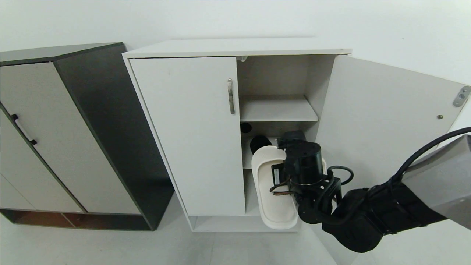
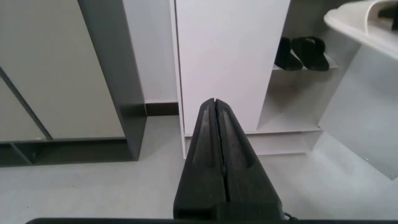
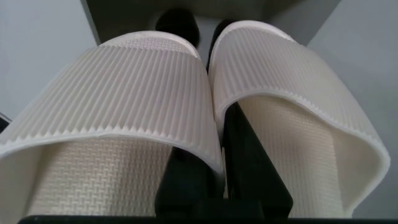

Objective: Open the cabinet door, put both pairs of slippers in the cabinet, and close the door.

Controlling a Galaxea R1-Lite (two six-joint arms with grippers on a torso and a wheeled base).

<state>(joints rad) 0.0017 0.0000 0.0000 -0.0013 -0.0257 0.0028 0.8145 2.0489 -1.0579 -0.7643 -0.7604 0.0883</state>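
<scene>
The white cabinet has its right door swung open and its left door closed. A pair of black slippers lies on the middle shelf inside. My right gripper is shut on a pair of white ribbed slippers, pinching their inner strap edges together. It holds them in front of the open half, toes toward the black pair. The left gripper is shut on nothing, low in front of the closed door, and one white slipper hangs beyond it.
A dark-sided cabinet with a closed grey door stands close on the left. The upper shelf of the white cabinet is bare. The open door juts out beside my right arm. Grey floor lies in front.
</scene>
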